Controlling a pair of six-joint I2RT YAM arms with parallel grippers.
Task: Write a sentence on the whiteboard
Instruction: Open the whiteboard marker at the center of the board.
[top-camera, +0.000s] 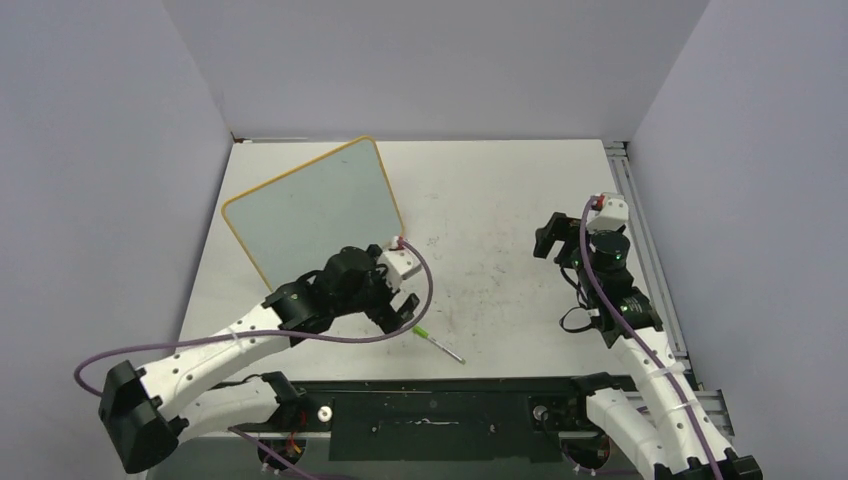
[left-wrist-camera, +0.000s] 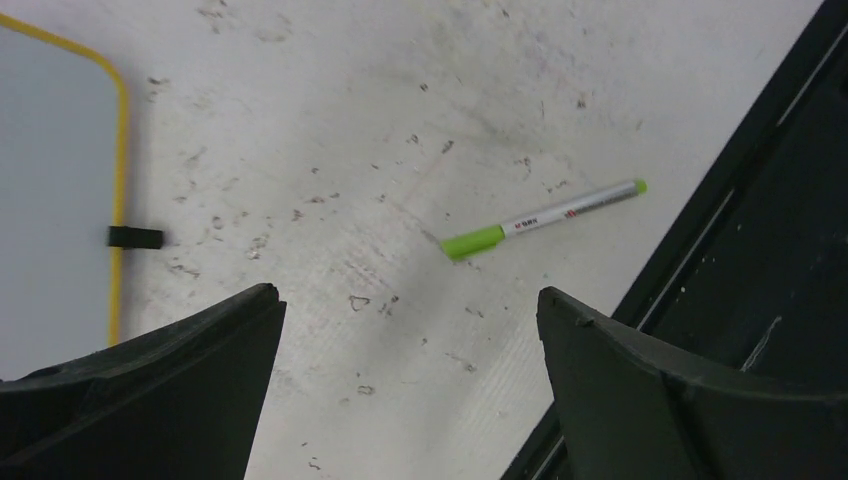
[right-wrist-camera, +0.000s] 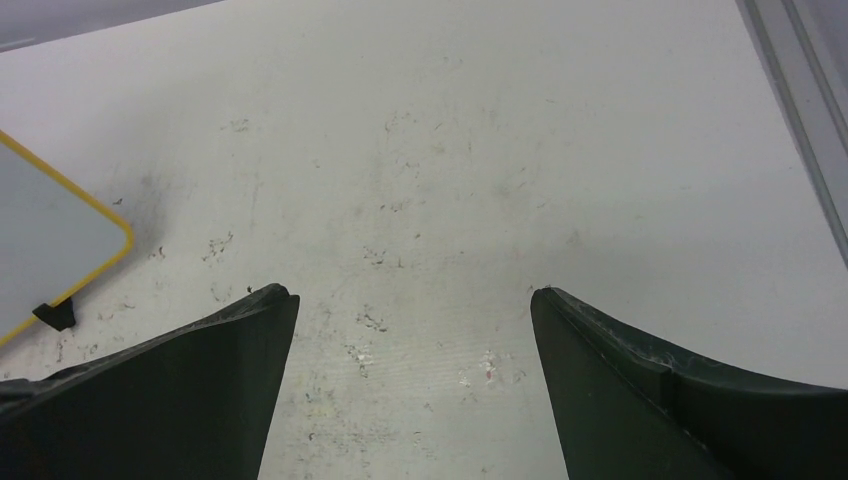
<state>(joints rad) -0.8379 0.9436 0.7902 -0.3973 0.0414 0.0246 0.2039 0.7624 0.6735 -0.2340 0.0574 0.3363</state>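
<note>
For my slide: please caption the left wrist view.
Open left gripper near a green marker lying on the table; whiteboard corner at image edge.

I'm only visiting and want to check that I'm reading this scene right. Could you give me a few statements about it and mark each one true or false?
1. The whiteboard is blank. True.
2. The left pincer holds the marker. False: it is open and empty, and the marker lies on the table.
3. The marker has a green cap. True.
4. The right pincer rests on the whiteboard. False: it is open above the table, away from the board.
</note>
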